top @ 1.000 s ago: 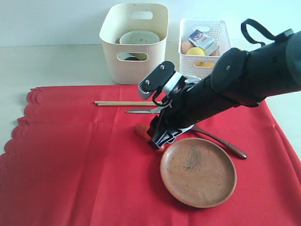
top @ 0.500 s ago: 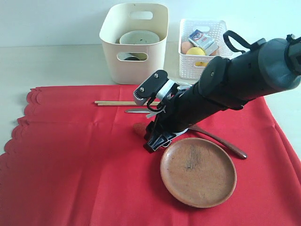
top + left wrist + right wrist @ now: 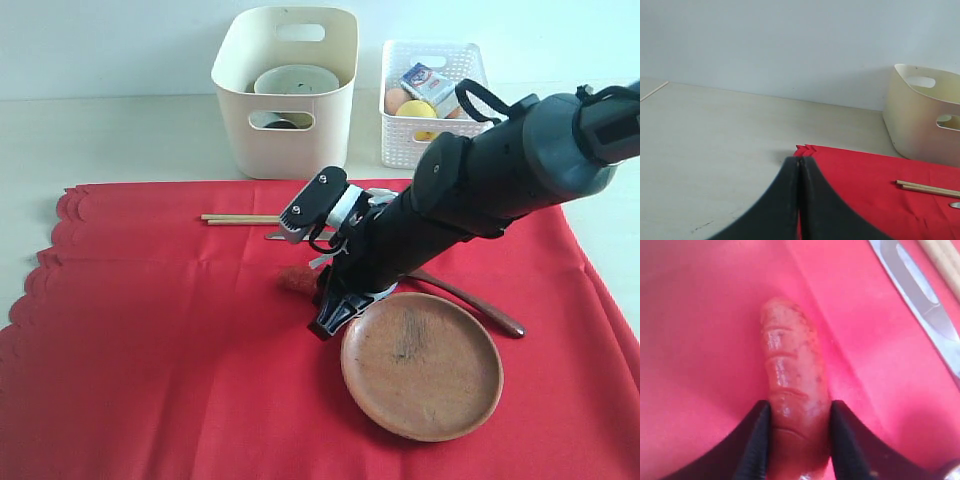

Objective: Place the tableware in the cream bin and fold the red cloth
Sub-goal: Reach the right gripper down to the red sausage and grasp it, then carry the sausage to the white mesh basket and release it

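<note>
Right gripper grasps the sausage at frame centre on the red cloth. Left gripper is clenched shut. Cream bin stands upper centre; wooden plate lies lower right.

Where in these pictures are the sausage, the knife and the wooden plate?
sausage [image 3: 790, 370], right wrist view, scored middle.
knife [image 3: 920, 292], right wrist view, flat of blade.
wooden plate [image 3: 421, 365], exterior view, bare centre.

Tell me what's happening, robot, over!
Right gripper gripping sausage on cloth. Left gripper shut, empty. Plate, spoon, chopsticks, knife not yet in bin.
</note>
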### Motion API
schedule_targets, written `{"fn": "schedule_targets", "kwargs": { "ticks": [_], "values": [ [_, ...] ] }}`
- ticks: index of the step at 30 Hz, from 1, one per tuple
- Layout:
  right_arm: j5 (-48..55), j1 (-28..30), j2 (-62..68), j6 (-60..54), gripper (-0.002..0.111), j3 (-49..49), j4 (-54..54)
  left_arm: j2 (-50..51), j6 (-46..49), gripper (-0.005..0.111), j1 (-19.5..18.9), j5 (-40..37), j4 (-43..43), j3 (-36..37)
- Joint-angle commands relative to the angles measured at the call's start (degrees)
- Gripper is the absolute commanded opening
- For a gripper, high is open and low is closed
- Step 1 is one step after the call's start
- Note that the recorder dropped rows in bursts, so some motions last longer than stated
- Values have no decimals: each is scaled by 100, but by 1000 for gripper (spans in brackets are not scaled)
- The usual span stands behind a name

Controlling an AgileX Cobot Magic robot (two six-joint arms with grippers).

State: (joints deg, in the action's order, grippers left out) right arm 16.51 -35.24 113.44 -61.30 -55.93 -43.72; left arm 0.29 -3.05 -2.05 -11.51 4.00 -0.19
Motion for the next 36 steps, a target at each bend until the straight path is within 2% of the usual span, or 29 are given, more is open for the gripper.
{"fn": "schedule_targets", "kwargs": {
  "ticks": [1,6,20,27,31,36],
  "values": [
    [114,-9,49,-5,12,9,94,-29,32,0,-10,13,20,19],
    [138,-9,-48,7,0,9,53,-29,32,0,-10,13,20,19],
    [-234,-9,-1363,-4,0,-4,-467,-29,32,0,-10,13,20,19],
    [-1011,42,-2111,517,0,-4,-467,-29,32,0,-10,13,20,19],
    [-1207,323,-2350,751,0,-125,-467,-29,32,0,-10,13,20,19],
    [-1168,1014,-2341,963,0,-550,-467,-29,32,0,-10,13,20,19]
  ]
}}
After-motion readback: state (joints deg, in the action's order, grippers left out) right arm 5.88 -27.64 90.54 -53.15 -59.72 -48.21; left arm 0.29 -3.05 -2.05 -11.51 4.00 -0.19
